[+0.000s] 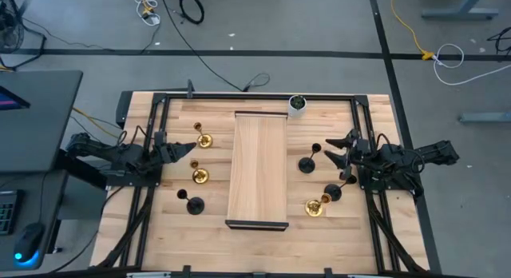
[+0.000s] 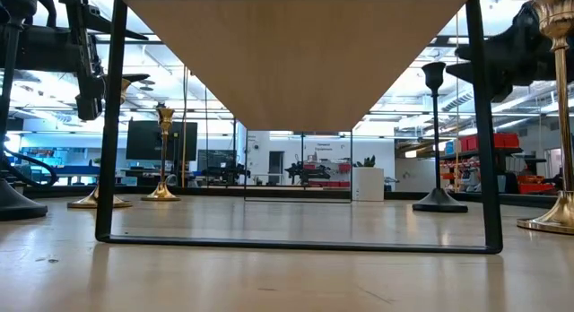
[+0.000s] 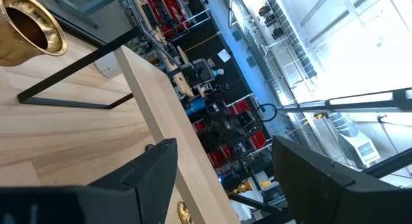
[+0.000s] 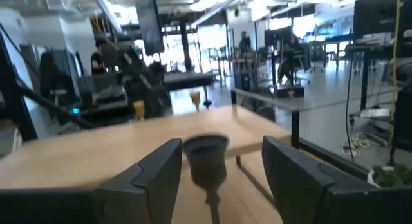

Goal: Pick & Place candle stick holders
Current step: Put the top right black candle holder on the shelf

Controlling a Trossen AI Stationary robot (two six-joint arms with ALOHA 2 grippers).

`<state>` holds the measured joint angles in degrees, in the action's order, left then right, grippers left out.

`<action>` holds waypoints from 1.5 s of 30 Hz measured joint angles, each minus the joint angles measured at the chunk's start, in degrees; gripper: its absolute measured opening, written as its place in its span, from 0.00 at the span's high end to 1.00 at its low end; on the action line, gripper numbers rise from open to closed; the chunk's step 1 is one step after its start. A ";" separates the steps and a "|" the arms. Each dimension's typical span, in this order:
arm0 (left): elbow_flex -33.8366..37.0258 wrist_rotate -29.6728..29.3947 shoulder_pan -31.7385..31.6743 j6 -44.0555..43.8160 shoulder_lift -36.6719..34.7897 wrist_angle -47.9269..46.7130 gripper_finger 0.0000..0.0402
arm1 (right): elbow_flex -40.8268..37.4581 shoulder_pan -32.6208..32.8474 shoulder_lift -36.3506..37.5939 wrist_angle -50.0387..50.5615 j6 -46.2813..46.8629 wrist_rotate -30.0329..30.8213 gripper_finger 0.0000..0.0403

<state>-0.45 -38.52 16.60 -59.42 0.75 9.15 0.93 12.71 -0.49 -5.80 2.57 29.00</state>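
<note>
- Standing upright on the table [image 1: 160, 230]: six candle stick holders, three to each side of the raised wooden shelf [image 1: 258, 168] at centre.
- Left group: brass holder [image 1: 204, 139] toward the far edge, brass holder [image 1: 199, 176] at mid-depth, black holder [image 1: 195, 204] nearest the front.
- Right group: black holder [image 1: 307, 163] just beside the shelf, black holder [image 1: 332, 192] in front of the right arm, brass holder [image 1: 314, 207] toward the front.
- Handling, as judged: rigid metal, light, top-heavy on a thin stem; the brass finish looks slick. A grip on the stem just under the cup seems safest, since a push on the cup may tip a piece.
- Right gripper [image 1: 334, 149]: jaws apart, just short of the cup of the black holder by the shelf, not yet closed on it.
- Left gripper [image 1: 185, 149]: jaws apart, empty, hovering between the two left brass holders.
- Not task stock: white pot with plant [image 1: 297, 105] at the far edge.
</note>
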 joint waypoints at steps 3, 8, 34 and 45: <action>0.00 0.00 0.02 0.00 0.00 0.00 0.37 | -0.02 0.00 -0.31 2.22 0.49 -0.09 0.46; 0.00 -0.10 0.00 0.00 0.00 0.00 0.37 | -0.02 -0.04 -0.70 2.01 0.53 0.08 0.46; 0.00 -0.22 0.02 0.00 0.00 0.00 0.37 | 0.09 -0.52 -15.53 -5.42 9.57 2.79 0.46; 0.00 -0.22 0.00 0.00 0.00 0.00 0.37 | 0.07 -0.50 -24.14 -10.38 10.78 0.94 0.46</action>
<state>-0.45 -38.74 16.60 -59.42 0.75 9.15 1.00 12.21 -24.63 -16.19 13.35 29.93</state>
